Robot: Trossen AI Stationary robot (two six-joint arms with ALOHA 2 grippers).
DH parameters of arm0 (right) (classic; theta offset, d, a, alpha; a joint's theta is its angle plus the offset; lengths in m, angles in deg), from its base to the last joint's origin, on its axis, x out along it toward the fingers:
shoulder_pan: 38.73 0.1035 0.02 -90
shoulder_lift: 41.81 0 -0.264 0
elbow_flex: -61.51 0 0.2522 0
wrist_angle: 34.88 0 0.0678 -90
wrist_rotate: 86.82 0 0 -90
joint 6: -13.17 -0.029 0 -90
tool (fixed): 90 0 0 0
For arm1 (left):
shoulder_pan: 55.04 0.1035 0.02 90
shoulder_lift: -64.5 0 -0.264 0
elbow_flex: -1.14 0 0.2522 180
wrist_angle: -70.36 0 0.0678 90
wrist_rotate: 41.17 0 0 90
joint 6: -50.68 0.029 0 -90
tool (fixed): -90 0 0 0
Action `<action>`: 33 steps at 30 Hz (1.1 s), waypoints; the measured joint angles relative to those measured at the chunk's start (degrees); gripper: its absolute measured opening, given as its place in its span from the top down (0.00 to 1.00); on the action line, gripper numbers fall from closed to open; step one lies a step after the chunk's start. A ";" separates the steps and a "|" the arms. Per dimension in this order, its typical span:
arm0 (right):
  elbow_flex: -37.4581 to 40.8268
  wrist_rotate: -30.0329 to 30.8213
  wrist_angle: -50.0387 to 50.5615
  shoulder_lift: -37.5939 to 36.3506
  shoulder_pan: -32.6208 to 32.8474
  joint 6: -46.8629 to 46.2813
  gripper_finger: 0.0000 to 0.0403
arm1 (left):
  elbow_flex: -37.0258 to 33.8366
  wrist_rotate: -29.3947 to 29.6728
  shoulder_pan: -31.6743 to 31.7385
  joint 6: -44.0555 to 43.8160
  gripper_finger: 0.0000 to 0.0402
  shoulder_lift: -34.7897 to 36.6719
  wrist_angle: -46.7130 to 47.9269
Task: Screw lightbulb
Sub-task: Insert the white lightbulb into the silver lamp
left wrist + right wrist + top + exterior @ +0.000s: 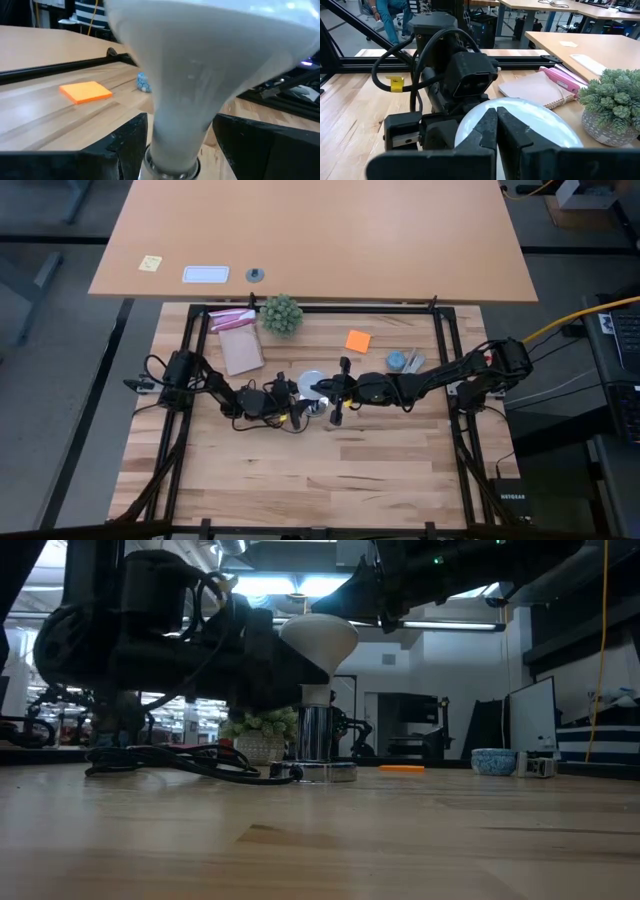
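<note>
We see the lightbulb (318, 642) upright at mid-tabletop (330, 480), neck down in its socket (316, 772); our left hand (172, 145) straddles the neck, fingers apart; our right hand (496, 131), fingers together, rests above the globe.

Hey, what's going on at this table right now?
Both arms meet at mid-table over the lightbulb, which stands upright in a silvery socket. The left claw brackets the bulb's neck with its fingers apart. The right claw sits closed over the top of the globe. A green plant and an orange notepad lie behind.
</note>
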 joint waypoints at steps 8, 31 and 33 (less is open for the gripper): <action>0.02 0.00 -0.16 0.03 -0.01 -0.01 0.98 | 0.54 -1.27 1.08 -3.11 0.47 0.02 5.50; 0.02 0.00 -0.16 0.03 -0.01 0.01 0.98 | 0.54 -1.22 1.01 -1.97 0.47 0.13 3.24; 0.02 0.00 -0.16 0.03 -0.01 0.01 0.98 | 0.54 -1.22 1.01 -1.72 0.47 0.13 2.55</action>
